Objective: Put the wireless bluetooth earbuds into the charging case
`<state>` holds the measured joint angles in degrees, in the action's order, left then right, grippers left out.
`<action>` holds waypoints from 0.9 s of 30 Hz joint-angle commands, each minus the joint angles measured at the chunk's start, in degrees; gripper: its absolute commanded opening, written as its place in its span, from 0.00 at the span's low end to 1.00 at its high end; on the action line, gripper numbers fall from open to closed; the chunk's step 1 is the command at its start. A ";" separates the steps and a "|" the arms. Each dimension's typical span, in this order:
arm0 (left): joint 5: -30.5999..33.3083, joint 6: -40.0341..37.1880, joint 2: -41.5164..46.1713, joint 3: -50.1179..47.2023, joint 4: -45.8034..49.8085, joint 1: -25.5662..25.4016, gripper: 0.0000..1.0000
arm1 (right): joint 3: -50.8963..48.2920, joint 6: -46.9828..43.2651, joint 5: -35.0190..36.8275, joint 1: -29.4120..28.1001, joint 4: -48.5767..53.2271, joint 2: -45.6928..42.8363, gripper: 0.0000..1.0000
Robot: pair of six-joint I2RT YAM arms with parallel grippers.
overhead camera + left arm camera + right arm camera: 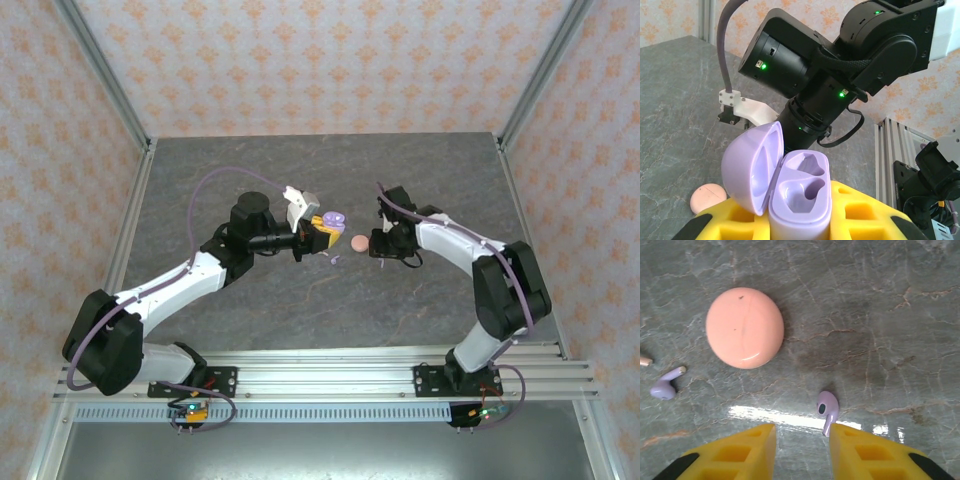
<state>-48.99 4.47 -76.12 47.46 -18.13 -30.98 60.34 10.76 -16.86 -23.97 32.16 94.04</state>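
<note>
two small lilac-purple plastic earbuds with short stems are counted on the grey stone-patterned table (890, 315): a near earbud (828, 405) and a left earbud (664, 388). two round plastic cases are counted, one lilac-purple and one pale pink. the lilac-purple charging case (802, 192) is clamped between the yellow fingers of the left gripper (797, 207), with its lid flipped open and its two hollows empty. the pale pink case (745, 327) is laid shut on the table. the right gripper (801, 430) is parted a little and nothing is held in it. the near earbud is laid flat just ahead of the gap, close by one yellow finger; whether it is touched cannot be told. its round head is pointed away from the gripper and its stem toward it. the left earbud is laid near the pink case, its stem pointed up and right in the right wrist view. a pale tip (644, 360) is seen at the left edge, too cut off to be named.
</note>
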 commanded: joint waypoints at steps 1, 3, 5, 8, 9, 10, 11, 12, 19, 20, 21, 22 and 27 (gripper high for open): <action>0.48 -0.70 1.69 -0.09 0.20 0.31 0.01 | 1.33 1.48 2.66 -0.10 1.55 1.32 0.36; 0.45 -0.76 1.73 -0.07 0.20 0.31 0.01 | 1.40 1.54 2.15 -0.03 1.30 1.78 0.38; 0.47 -0.71 1.68 -0.08 0.20 0.31 0.00 | 1.84 1.57 1.92 -0.09 1.65 2.77 0.39; 0.45 -0.78 1.76 -0.13 0.26 0.27 0.01 | 2.40 2.26 2.35 -0.11 1.93 4.07 0.39; 0.48 -0.73 1.70 -0.09 0.28 0.31 0.00 | 2.53 2.69 2.78 -0.03 1.90 4.33 0.38; 0.49 -0.78 1.76 -0.09 0.22 0.32 0.00 | 2.65 2.91 3.19 -0.06 2.02 4.56 0.37; 0.48 -0.78 1.68 -0.04 0.24 0.32 0.00 | 2.79 3.20 3.65 -0.07 2.06 4.81 0.36; 0.49 -0.73 1.75 -0.08 0.26 0.31 0.01 | 3.01 3.44 3.84 -0.12 2.30 5.08 0.35; 0.41 -0.68 1.66 -0.03 0.20 0.35 0.01 | 3.91 3.53 4.39 -0.11 3.04 7.34 0.32; 0.39 -0.71 1.71 -0.03 0.20 0.24 0.01 | 4.00 3.56 4.63 -0.05 3.06 7.55 0.32; 0.43 -0.71 1.74 -0.16 0.22 0.28 0.00 | 4.17 3.42 4.79 -0.06 3.13 7.77 0.32; 0.39 -0.74 1.68 -0.11 0.11 0.26 0.01 | 4.25 3.32 4.90 -0.10 3.29 7.99 0.32; 0.39 -0.59 1.70 -0.17 0.04 0.24 0.01 | 4.87 2.36 4.79 -0.11 3.68 9.28 0.27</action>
<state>-48.99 4.49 -76.12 47.46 -17.34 -30.98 63.64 13.47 -13.96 -23.97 33.82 102.10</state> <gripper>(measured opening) 0.218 0.275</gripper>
